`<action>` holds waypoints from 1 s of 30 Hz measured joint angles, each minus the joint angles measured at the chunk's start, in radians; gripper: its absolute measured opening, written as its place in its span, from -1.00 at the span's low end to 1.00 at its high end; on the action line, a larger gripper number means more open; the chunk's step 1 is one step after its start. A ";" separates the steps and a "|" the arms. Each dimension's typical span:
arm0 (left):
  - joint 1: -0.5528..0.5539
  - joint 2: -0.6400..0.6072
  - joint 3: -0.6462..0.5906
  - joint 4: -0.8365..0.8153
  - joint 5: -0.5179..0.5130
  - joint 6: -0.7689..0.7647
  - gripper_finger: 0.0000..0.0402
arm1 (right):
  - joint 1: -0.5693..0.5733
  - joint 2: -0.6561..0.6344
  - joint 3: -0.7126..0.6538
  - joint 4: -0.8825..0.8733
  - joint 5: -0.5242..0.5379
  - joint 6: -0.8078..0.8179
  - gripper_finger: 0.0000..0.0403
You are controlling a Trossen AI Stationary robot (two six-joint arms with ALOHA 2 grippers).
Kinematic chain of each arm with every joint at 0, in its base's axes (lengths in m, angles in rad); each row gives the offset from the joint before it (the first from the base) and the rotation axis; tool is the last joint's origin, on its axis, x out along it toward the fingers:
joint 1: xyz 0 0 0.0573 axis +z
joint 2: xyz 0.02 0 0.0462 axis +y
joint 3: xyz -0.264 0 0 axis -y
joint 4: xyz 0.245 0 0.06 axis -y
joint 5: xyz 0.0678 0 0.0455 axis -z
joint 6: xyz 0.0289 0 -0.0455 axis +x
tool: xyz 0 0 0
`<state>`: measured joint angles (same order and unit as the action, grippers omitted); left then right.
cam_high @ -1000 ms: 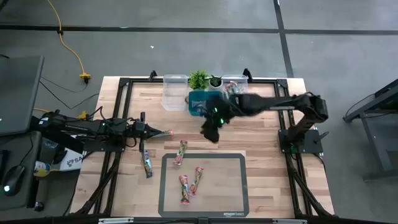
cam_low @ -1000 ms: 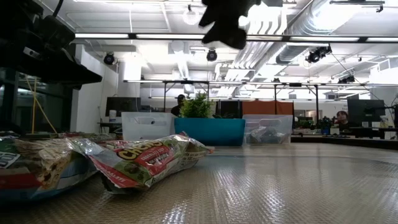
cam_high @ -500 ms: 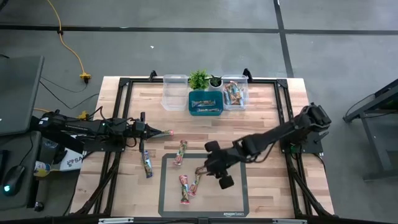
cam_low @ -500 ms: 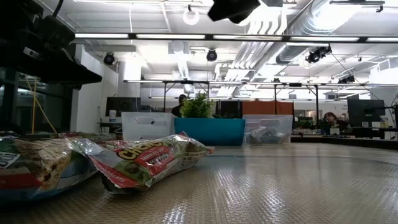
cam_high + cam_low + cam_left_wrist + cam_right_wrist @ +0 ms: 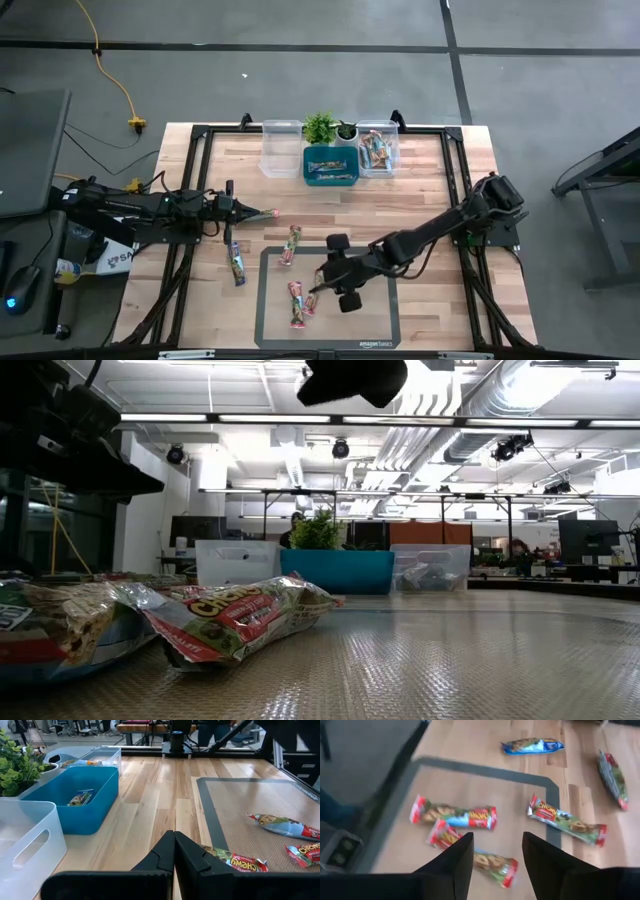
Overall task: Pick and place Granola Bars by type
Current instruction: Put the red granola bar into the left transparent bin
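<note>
Resting low over the wood at the left: left gripper [image 5: 272, 213], fingers [image 5: 172, 851] pressed together, holding nothing. Just below it on the wood, one bar [image 5: 236, 264], blue and red. Next, a bar [image 5: 291, 244] half on the mat's [image 5: 380, 320] top edge. On the mat, two bars side by side, one [image 5: 297, 303] reddish, the other [image 5: 317, 291] greenish. Hanging right above that pair: right gripper [image 5: 318, 287], fingers [image 5: 454, 860] apart with a gap, holding nothing, bars [image 5: 455, 815] showing between them. At the back, left to right: clear bin [image 5: 281, 148], plant [image 5: 319, 127], blue bin [image 5: 331, 165] with two bars inside, clear bin [image 5: 377, 148] with more bars.
</note>
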<state>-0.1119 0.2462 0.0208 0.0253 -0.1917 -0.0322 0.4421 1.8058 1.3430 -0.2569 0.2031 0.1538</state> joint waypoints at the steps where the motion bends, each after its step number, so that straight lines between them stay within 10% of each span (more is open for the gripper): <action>1: 0.000 0.000 0.000 0.000 0.000 0.000 -0.99 | 0.000 -0.001 0.000 0.011 -0.005 0.033 -0.26; 11: 0.000 0.000 0.000 0.000 0.000 0.000 -0.99 | 0.041 -0.002 0.000 0.009 -0.086 0.066 -0.35; 30: 0.000 0.000 0.000 0.000 0.000 0.000 -0.99 | -0.020 0.147 0.000 -0.086 -0.139 -0.669 -0.08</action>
<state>-0.1119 0.2462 0.0208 0.0254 -0.1917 -0.0322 0.4224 1.9527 1.3434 -0.3430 0.0636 -0.5151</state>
